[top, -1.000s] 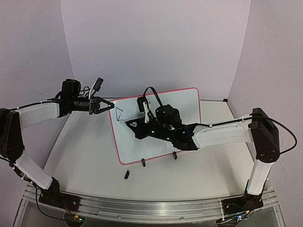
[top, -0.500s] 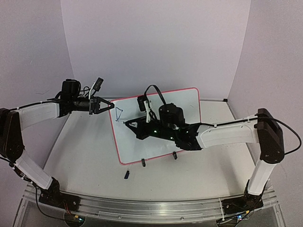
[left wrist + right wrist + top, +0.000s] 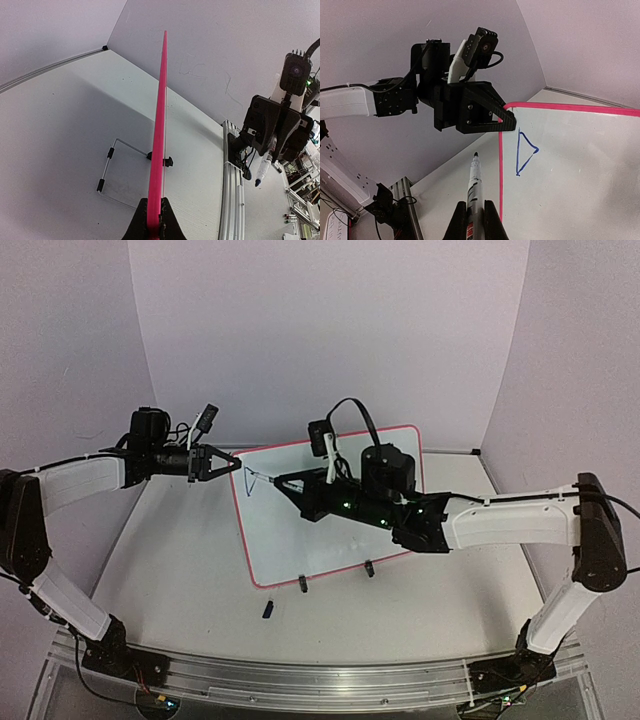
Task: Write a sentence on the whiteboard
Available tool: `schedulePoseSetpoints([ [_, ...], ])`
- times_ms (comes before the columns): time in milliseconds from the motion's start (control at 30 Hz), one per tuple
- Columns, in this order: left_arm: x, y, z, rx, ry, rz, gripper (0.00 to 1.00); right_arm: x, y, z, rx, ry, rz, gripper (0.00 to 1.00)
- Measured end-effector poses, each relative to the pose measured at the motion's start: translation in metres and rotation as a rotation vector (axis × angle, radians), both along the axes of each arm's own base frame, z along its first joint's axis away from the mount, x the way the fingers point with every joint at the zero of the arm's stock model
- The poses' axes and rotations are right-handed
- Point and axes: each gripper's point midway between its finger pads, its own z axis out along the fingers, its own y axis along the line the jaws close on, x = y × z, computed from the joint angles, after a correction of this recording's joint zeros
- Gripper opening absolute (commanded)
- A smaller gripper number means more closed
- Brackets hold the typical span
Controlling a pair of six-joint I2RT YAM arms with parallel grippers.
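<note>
**Marker off the board, one mark down**

The right claw (image 3: 475,220) is clamped on a marker (image 3: 475,177), tip pointing forward. The left claw (image 3: 230,462) is pinched shut on the top-left corner of the board (image 3: 300,540). The board stands tilted on its feet mid-table, between the two arms.

The writing looks barely begun. A single blue triangle (image 3: 525,152) sits near the top-left corner and the rest of the face is bare. The tip is not on the surface, so this reads as a gap between strokes. The next move calls for bringing the tip back over the rim and setting it down right of the triangle with light pressure. The left claw needs to keep its pinch so the board does not rock.

The right wrist view shows the mark clearly and puts the tip just left of the pink rim, outside the face. The left wrist view shows the board edge-on as a pink line. There the marker hangs well apart from the face, a gap the top view cannot settle. It also shows a wire stand (image 3: 112,167) on the board's far side. Only the top view shows a small dark thing (image 3: 268,610), perhaps a cap, on the table in front of the board.
</note>
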Motion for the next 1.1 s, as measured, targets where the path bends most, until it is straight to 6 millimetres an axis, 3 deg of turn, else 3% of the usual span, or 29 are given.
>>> schedulePoseSetpoints([
  [167, -0.001, 0.000, 0.001, 0.003, -0.006, -0.002, 0.00, 0.008, 0.000, -0.013, -0.022, 0.012, -0.009, 0.00],
  [333, -0.001, 0.000, 0.001, 0.004, -0.005, -0.002, 0.00, 0.021, 0.003, -0.045, -0.076, 0.047, -0.026, 0.00],
  [433, -0.001, 0.000, 0.001, 0.005, -0.003, -0.002, 0.00, 0.026, 0.004, -0.052, -0.089, 0.055, -0.032, 0.00],
  [800, -0.001, 0.000, 0.001, 0.005, -0.005, -0.002, 0.00, 0.036, 0.010, -0.034, -0.055, 0.031, -0.045, 0.00],
  [1100, -0.001, 0.000, 0.001, 0.006, -0.005, -0.001, 0.00, 0.044, 0.011, -0.054, -0.087, 0.050, -0.066, 0.00],
])
